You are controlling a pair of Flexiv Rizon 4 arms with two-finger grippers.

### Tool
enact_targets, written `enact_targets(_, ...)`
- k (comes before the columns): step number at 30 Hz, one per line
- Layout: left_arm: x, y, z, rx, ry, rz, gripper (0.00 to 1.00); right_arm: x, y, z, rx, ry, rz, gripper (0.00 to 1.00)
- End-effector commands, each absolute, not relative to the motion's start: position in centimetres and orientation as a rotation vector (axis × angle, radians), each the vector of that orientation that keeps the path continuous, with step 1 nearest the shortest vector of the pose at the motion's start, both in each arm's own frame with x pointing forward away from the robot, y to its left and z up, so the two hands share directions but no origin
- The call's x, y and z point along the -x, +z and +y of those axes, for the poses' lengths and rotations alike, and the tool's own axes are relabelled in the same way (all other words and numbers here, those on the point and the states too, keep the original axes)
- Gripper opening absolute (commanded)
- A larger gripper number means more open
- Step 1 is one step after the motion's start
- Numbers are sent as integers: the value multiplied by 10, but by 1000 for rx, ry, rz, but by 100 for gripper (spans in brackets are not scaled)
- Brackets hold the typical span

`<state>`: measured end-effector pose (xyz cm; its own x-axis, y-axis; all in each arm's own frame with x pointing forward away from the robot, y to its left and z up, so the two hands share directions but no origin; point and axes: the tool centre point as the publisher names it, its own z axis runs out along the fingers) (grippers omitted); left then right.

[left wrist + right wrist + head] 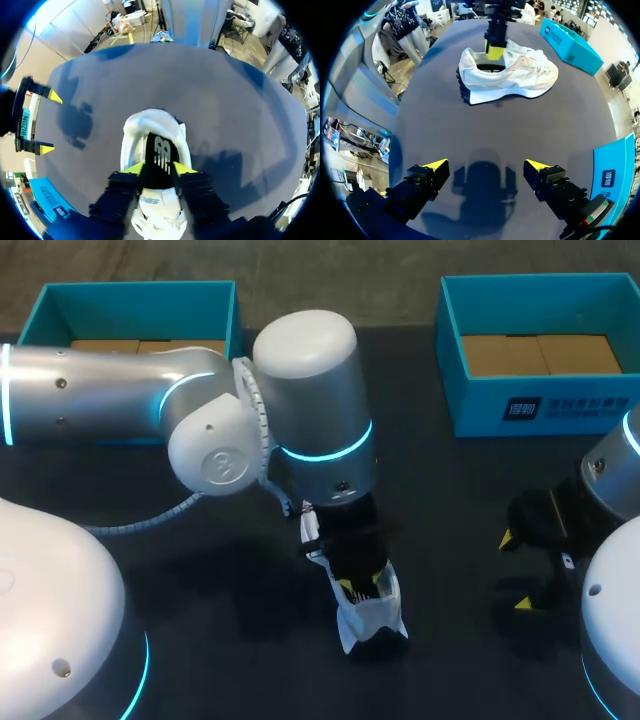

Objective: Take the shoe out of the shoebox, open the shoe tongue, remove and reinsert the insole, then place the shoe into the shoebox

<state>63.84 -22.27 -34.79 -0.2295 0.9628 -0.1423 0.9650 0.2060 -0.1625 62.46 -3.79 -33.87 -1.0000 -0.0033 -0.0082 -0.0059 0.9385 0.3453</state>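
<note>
Dark matte tabletop (450, 530) carries everything. The left gripper (157, 168) opens over a black, logo-printed insole (159, 150) in the collar of the one white mesh sneaker (520, 75), which stands on its sole directly beneath it, mid-table. The right gripper (485, 165) hovers spread, well apart from the shoe. Two teal cardboard shoeboxes (140, 290) (540, 410) sit at the far edge.

We see a dark matte counter (445, 125), evenly lit from above; a soft shadow (482, 189) lies under our right claw (486, 164).
</note>
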Motion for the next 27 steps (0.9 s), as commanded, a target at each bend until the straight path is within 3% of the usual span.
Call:
enact_targets(1,-643,-350,-225,-1961,-331,2438,100,-623,-339,-37,4,541,3084,100)
enact_targets(27,-678,-349,-204,-1895,-286,2479,100,-623,-339,-37,4,541,3084,100)
